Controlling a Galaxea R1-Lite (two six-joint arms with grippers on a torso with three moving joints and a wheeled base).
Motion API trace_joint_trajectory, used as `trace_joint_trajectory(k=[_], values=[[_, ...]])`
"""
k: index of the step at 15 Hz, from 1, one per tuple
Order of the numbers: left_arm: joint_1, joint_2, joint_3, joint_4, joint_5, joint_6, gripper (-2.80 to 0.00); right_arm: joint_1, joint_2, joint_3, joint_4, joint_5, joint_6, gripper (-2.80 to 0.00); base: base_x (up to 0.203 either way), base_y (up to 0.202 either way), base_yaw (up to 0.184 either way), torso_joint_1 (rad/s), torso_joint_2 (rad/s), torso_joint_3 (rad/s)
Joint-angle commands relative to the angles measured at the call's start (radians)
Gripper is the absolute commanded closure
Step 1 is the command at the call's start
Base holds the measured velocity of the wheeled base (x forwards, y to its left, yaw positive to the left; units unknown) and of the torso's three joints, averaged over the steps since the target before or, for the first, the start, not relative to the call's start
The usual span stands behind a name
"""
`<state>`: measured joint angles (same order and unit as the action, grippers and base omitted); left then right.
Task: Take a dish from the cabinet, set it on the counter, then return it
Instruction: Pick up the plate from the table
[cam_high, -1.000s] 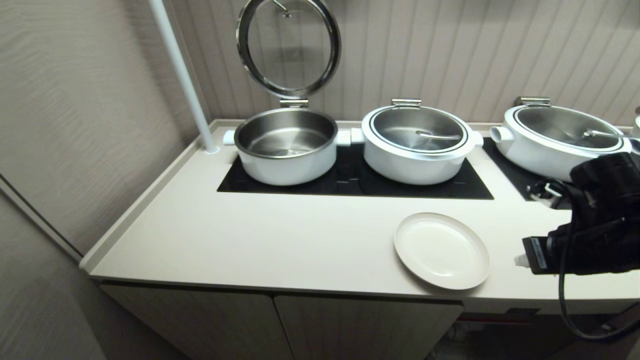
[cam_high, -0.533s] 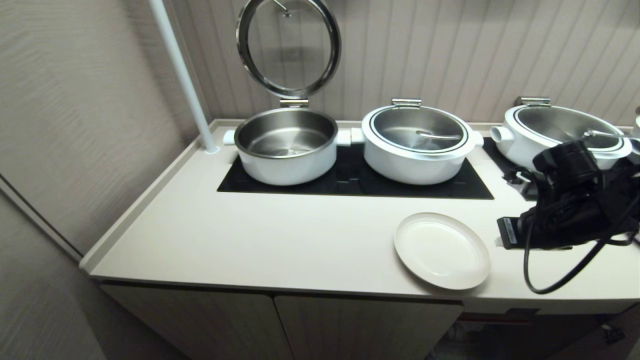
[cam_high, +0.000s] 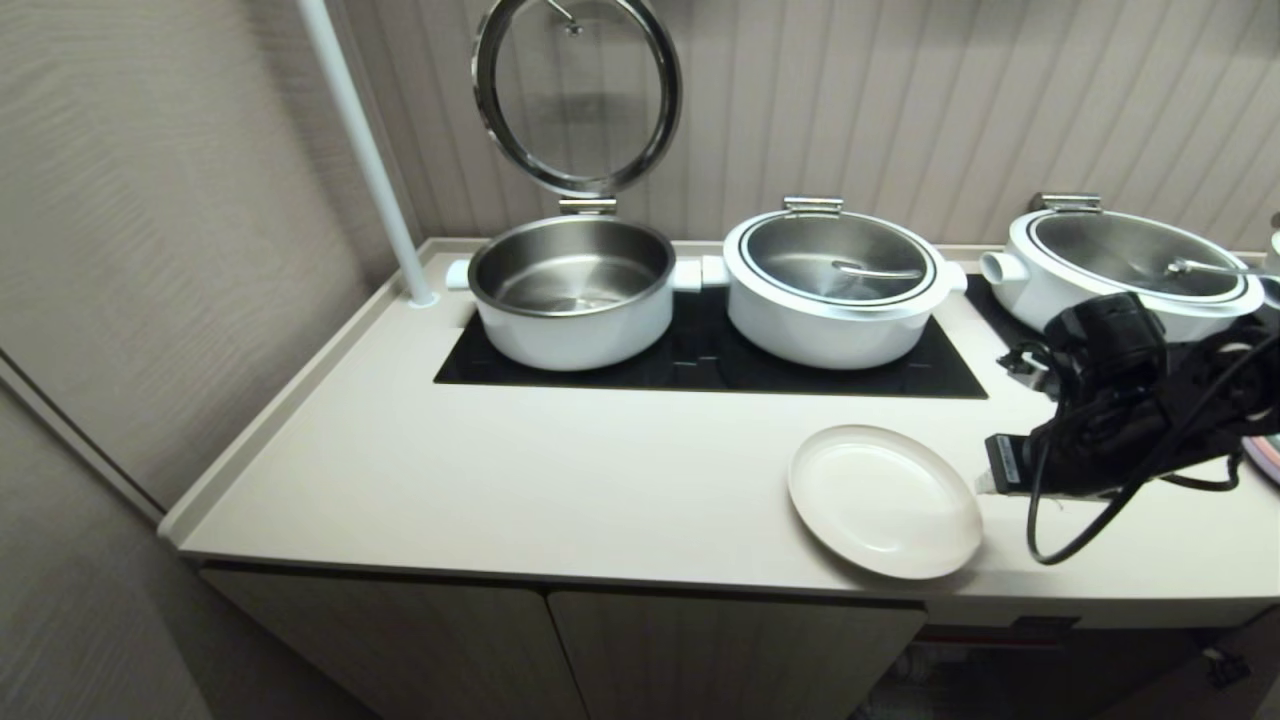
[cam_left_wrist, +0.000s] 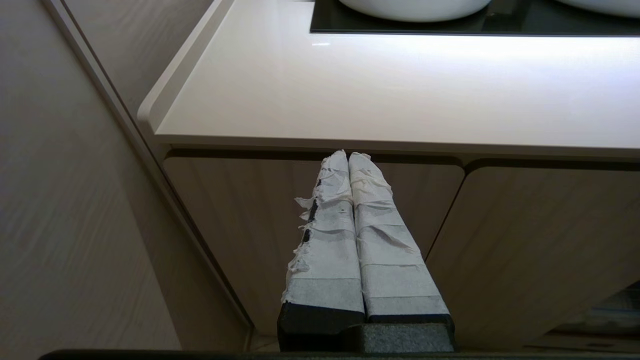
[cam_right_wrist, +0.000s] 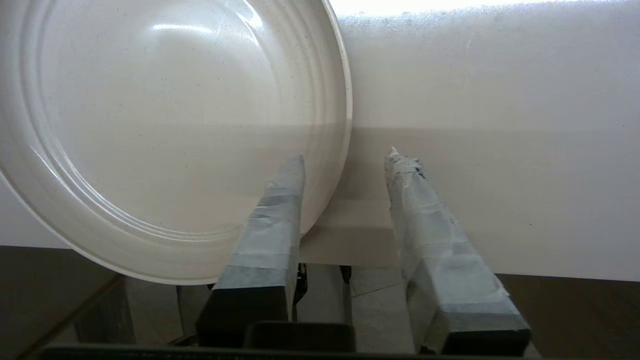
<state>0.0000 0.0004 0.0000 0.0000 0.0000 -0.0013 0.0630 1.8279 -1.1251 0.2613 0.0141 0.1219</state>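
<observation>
**Dish parked on the counter edge, right claw lining up on its rim**

Dish (cam_high: 884, 500) is flat on the counter (cam_high: 560, 470), near the front edge, in front of the black glass panel (cam_high: 700, 362) and well clear of the three white pots behind it. In the right wrist view part of it actually hangs out past the counter's front lip, so it isn't fully supported.

Handling guess: it looks like a stiff, glazed plate, so no give at all, probably slick under taped pads, and breakable if it goes off that edge. It's shallow with a low rim, so I'd say the only real place to grab is the rim, one finger over and one under. The overhanging part is the obvious spot, since there's room underneath.

Cabinet (cam_high: 640, 655) is right below the counter, ribbed doors shut on this side.

Right gripper (cam_right_wrist: 345, 155) points steeply down at the dish's right side, just beside it. Its jaws are parted with nothing between them; one taped finger (cam_right_wrist: 272, 210) overlaps the plate's rim in its own camera, the other sits off the plate. Can't tell if anything's touching yet.

Left gripper (cam_left_wrist: 348, 157) is parked low in front of the cabinet doors, fingers pressed together, empty.
</observation>
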Motion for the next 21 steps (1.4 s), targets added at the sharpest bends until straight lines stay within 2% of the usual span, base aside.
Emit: trace_joint_trajectory(k=[1, 9, 15, 18, 21], values=[[0.000, 0.000, 0.000, 0.000, 0.000, 0.000, 0.00, 0.001, 0.014, -0.001, -0.004, -0.001, 0.032, -2.80, 0.000, 0.000, 0.000, 0.000, 0.00, 0.000], [0.000, 0.000, 0.000, 0.000, 0.000, 0.000, 0.00, 0.003, 0.063, -0.019, -0.008, -0.001, 0.051, -2.80, 0.000, 0.000, 0.000, 0.000, 0.00, 0.000], [0.000, 0.000, 0.000, 0.000, 0.000, 0.000, 0.00, 0.018, 0.147, -0.111, -0.007, -0.003, 0.051, -2.80, 0.000, 0.000, 0.000, 0.000, 0.00, 0.000], [0.000, 0.000, 0.000, 0.000, 0.000, 0.000, 0.00, 0.023, 0.187, -0.156, -0.005, -0.048, 0.053, -2.80, 0.000, 0.000, 0.000, 0.000, 0.00, 0.000], [0.000, 0.000, 0.000, 0.000, 0.000, 0.000, 0.00, 0.025, 0.196, -0.162, -0.005, -0.048, 0.053, -2.80, 0.000, 0.000, 0.000, 0.000, 0.00, 0.000]])
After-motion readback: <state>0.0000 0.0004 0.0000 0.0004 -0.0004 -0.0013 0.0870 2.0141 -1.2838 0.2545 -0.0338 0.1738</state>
